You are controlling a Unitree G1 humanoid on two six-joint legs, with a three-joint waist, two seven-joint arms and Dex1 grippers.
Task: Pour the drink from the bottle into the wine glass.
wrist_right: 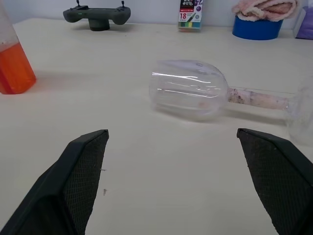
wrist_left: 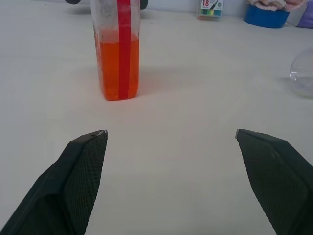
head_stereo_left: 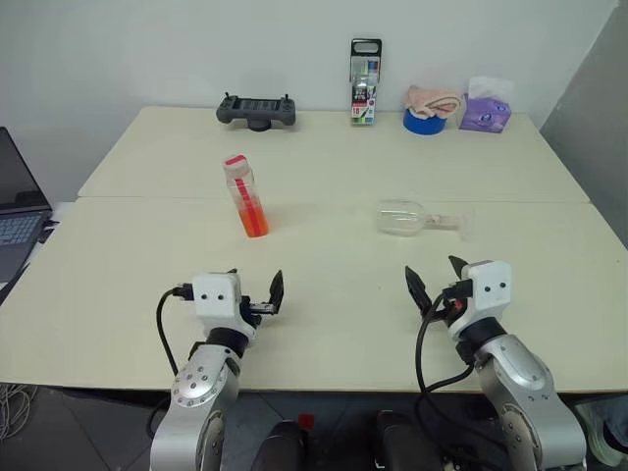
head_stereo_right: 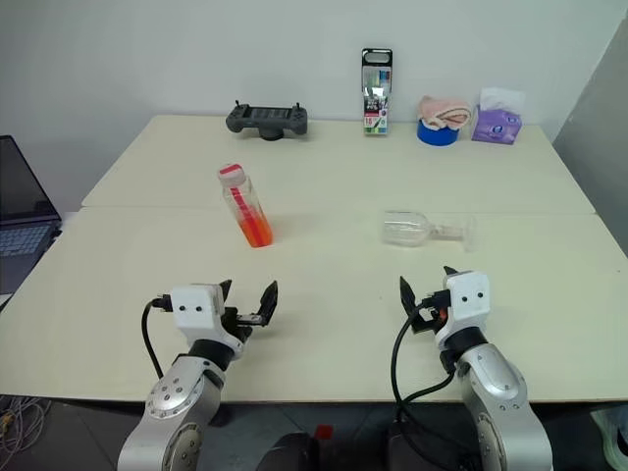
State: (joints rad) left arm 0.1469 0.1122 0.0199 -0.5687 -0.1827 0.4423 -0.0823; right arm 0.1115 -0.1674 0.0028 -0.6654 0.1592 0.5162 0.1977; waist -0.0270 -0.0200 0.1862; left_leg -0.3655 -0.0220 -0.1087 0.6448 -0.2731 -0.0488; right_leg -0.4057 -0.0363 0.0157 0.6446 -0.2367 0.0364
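Note:
The bottle [head_stereo_left: 245, 194] stands upright on the pale table [head_stereo_left: 324, 324], left of centre, capped in red and white, with the orange-red drink [head_stereo_left: 253, 218] filling its lower half. The wine glass [head_stereo_left: 412, 218] lies on its side to the right, bowl toward the bottle and foot pointing right, with nothing in it. My left gripper [head_stereo_left: 255, 285] is open near the front edge, a good way short of the bottle [wrist_left: 117, 49]. My right gripper [head_stereo_left: 434, 277] is also open, short of the lying glass [wrist_right: 190, 93]. Neither touches anything.
Along the far edge sit a black controller [head_stereo_left: 256, 110], an upright marker pack [head_stereo_left: 365, 83], a blue tape roll with a cloth on it [head_stereo_left: 424, 120] and a purple tissue pack [head_stereo_left: 486, 113]. A laptop [head_stereo_left: 15, 211] sits off the table's left side.

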